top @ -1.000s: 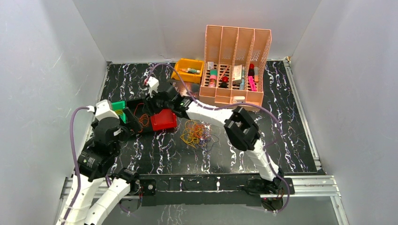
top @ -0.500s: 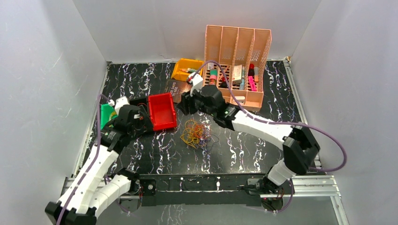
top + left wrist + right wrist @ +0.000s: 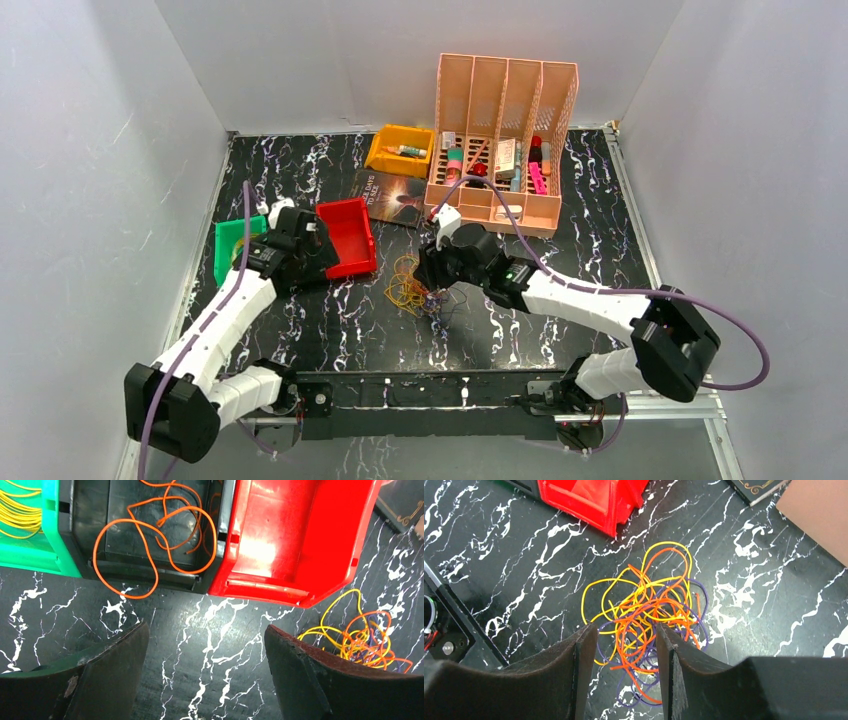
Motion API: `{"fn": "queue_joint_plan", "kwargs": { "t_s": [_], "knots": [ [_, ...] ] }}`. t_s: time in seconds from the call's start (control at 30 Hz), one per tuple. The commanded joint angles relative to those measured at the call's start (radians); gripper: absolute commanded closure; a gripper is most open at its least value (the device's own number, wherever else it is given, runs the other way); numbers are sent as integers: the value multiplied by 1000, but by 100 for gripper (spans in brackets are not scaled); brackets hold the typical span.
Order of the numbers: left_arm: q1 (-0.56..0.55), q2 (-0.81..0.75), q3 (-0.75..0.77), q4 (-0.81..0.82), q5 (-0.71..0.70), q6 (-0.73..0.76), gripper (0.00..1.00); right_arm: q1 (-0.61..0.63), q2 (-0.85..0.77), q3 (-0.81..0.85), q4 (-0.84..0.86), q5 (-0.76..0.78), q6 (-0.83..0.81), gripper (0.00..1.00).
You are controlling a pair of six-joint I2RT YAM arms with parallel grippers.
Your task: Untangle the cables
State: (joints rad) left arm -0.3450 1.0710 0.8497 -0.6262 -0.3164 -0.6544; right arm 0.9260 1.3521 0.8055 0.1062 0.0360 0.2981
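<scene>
A tangle of thin yellow, orange and purple cables (image 3: 415, 285) lies on the black marbled table (image 3: 330, 330) in the middle. My right gripper (image 3: 432, 278) hangs right over it. In the right wrist view its jaws (image 3: 626, 640) are open and straddle the tangle's (image 3: 649, 605) near loops without pinching them. My left gripper (image 3: 300, 260) is by the bins, open and empty (image 3: 205, 650), over bare table. One orange cable (image 3: 160, 540) lies loose in a black bin (image 3: 145, 570). Yellow cable (image 3: 20, 505) lies in a green bin (image 3: 228, 245).
An empty red bin (image 3: 345, 235) stands beside the black one, close left of the tangle. A dark book (image 3: 395, 190), a yellow bin (image 3: 400, 150) and a peach desk organizer (image 3: 505, 130) with small items are at the back.
My right arm swung from over the bins to the right and came to hang over the tangle. My left arm came down by the bins. The red bin stayed in place beside the black one.
</scene>
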Motion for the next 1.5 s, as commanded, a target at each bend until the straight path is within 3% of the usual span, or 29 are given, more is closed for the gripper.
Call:
{"fn": "queue_joint_plan", "kwargs": {
  "t_s": [0.0,0.2,0.37,0.53,0.93,1.27,1.47],
  "knots": [
    [56,2,45,13,30,12,16,1,-54,-7,18,31,16,46],
    [167,27,18,11,80,16,20,2,-45,15,8,9,6,53],
    [235,50,-25,78,127,26,29,1,-33,20,3,-13,11,58],
    [244,147,-48,195,200,2,36,2,-32,8,1,-19,26,60],
    [259,212,-18,208,111,15,45,1,0,13,-3,-40,41,61],
    [273,118,22,140,102,59,45,2,18,23,-2,-57,44,61],
    [286,161,19,133,100,68,43,1,17,18,-4,-60,47,61]
  ]
}}
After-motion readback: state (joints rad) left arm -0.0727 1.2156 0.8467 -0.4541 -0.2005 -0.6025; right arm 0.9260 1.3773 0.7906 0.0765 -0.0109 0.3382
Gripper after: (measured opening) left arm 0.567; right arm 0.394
